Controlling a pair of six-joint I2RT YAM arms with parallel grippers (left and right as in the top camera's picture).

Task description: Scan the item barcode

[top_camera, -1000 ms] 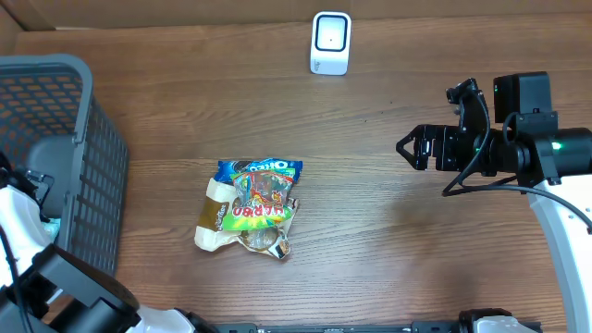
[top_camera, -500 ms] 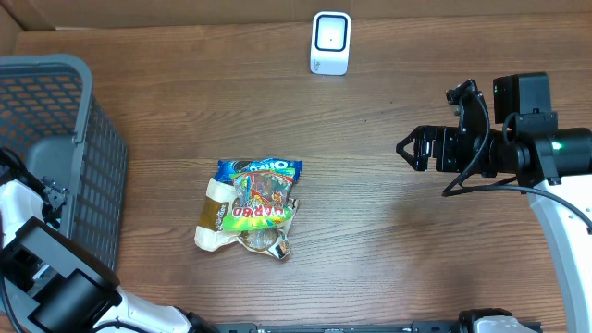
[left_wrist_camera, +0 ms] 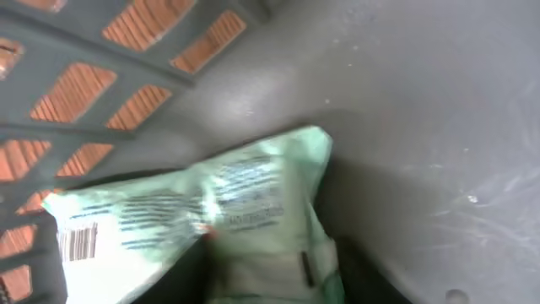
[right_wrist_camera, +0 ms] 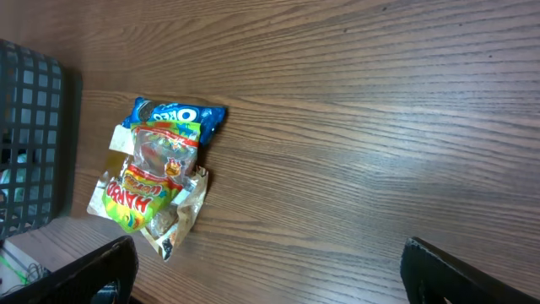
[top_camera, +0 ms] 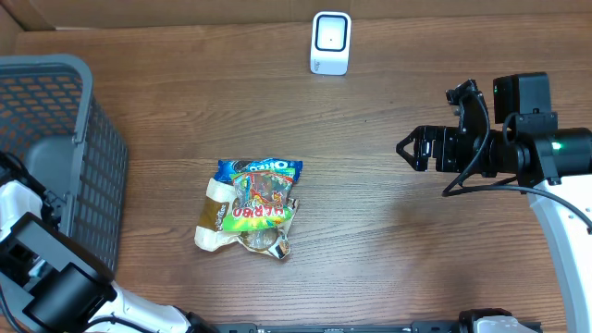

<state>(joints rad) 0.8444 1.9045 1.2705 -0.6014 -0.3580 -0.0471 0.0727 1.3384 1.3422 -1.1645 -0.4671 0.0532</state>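
Down inside the grey basket (top_camera: 65, 102), my left gripper (left_wrist_camera: 270, 283) is shut on a pale green packet (left_wrist_camera: 253, 186). The packet is bunched between the two dark fingers, and a barcode (left_wrist_camera: 80, 242) shows on its white left end. In the overhead view the left arm mostly hides this gripper and the packet. My right gripper (top_camera: 413, 148) hovers open over the table's right side with nothing between its fingers (right_wrist_camera: 84, 270). The white scanner (top_camera: 330, 43) stands at the back edge.
A pile of snack packets lies mid-table: a blue Oreo pack (top_camera: 262, 167) and a green Haribo bag (top_camera: 259, 209) on top of a brown wrapper. From the right wrist they show as the Oreo pack (right_wrist_camera: 173, 112) and the Haribo bag (right_wrist_camera: 135, 190). The basket's lattice wall (left_wrist_camera: 126, 59) rises close to the left gripper.
The left gripper has closed from wide open onto the green packet in the basket, and the left arm shifted slightly. The right arm and the pile have not moved.
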